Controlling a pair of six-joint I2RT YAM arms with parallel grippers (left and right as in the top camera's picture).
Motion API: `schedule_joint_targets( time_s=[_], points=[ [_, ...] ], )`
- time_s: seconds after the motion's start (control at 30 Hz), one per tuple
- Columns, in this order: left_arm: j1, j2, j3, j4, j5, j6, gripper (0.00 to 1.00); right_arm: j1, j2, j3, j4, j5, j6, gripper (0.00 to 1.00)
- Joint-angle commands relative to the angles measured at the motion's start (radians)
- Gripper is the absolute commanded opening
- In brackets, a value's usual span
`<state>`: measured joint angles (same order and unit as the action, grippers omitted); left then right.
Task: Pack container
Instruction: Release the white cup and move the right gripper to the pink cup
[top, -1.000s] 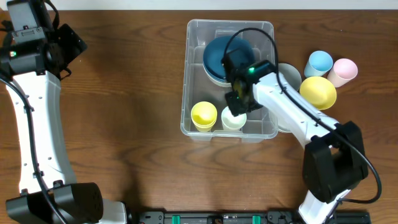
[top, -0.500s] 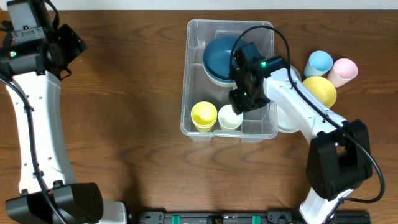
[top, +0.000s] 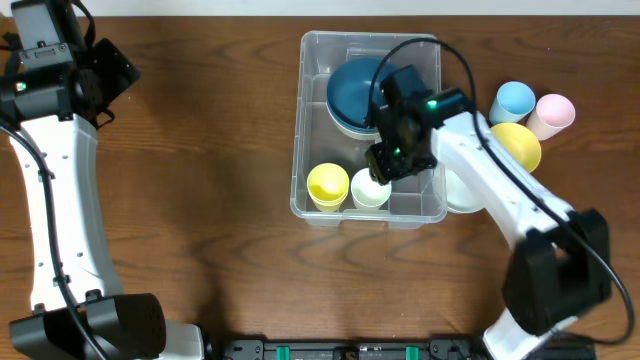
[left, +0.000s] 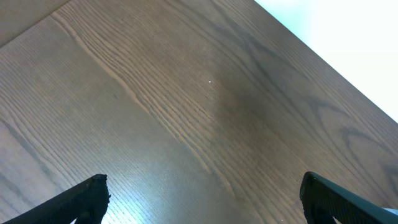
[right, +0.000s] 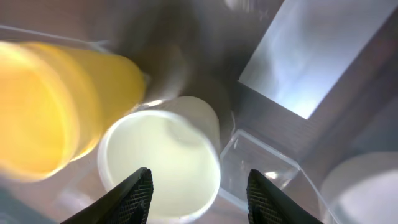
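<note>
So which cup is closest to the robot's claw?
The pale cream cup inside the container, beside the yellow cup; the right gripper hovers directly above it.

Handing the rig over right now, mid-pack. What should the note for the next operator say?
Left end effector: open, empty, over the brown wooden table.
Right end effector: open, empty, above the pale cream plastic cup in the clear rectangular plastic container.
Done: dark blue round bowl, yellow plastic cup and pale cup are in the container.
Left: yellow round bowl, light blue cup, pink cup and a partly hidden white dish, all outside.
</note>
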<state>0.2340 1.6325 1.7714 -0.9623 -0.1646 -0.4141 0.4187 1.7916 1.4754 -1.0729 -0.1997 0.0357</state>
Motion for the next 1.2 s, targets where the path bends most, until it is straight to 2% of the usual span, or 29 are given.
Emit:
schedule_joint_targets(
  time_s=[0.0,0.17,0.27,0.37,0.5,0.67,0.8,1.17],
  points=[
    [0.003,-0.005,0.005,-0.002,-0.012,0.014,0.98,-0.016,-0.139,-0.002,0.001,-0.01,-0.024,0.51],
    [0.003,-0.005,0.005,-0.002,-0.012,0.014,0.98,-0.093,-0.29,-0.002,0.009,0.066,0.048,0.53],
    [0.003,-0.005,0.005,-0.002,-0.012,0.014,0.98,-0.178,-0.361,-0.002,0.009,0.138,0.094,0.6],
    [0.003,-0.005,0.005,-0.002,-0.012,0.014,0.98,-0.298,-0.415,-0.002,0.007,0.199,0.142,0.65],
    [0.003,-0.005,0.005,-0.002,-0.012,0.014,0.98,-0.494,-0.446,-0.002,0.01,0.226,0.24,0.63],
    [0.003,-0.005,0.005,-0.002,-0.012,0.014,0.98,-0.729,-0.418,-0.002,0.04,0.224,0.301,0.6],
    [0.003,-0.005,0.005,-0.002,-0.012,0.014,0.98,-0.834,-0.366,-0.002,0.075,0.217,0.309,0.59],
    [0.003,-0.005,0.005,-0.002,-0.012,0.014,0.98,-0.895,-0.129,-0.002,0.22,0.139,0.334,0.6]
  ],
)
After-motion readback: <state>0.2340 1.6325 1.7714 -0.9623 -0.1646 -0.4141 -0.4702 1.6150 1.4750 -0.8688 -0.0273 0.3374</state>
